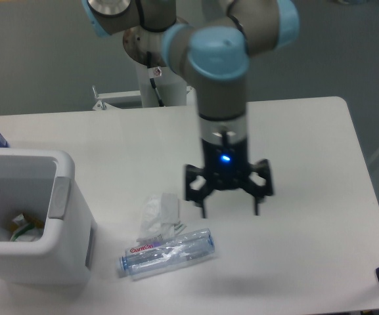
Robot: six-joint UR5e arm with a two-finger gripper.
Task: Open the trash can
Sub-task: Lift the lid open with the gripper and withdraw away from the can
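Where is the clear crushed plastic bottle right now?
The clear crushed plastic bottle lies on the white table, lower centre of the camera view, just right of the white boxy plastic trash can.

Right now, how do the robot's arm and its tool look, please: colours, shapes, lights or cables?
The arm is made of thick silver-grey cylinders, and its joints have round light-blue caps. A thin dark cable with a small tag hangs near the base. The tool is black, with linkages that spread to both sides and two thin fingers. A small blue light glows on its body, below a silver and black wrist ring.
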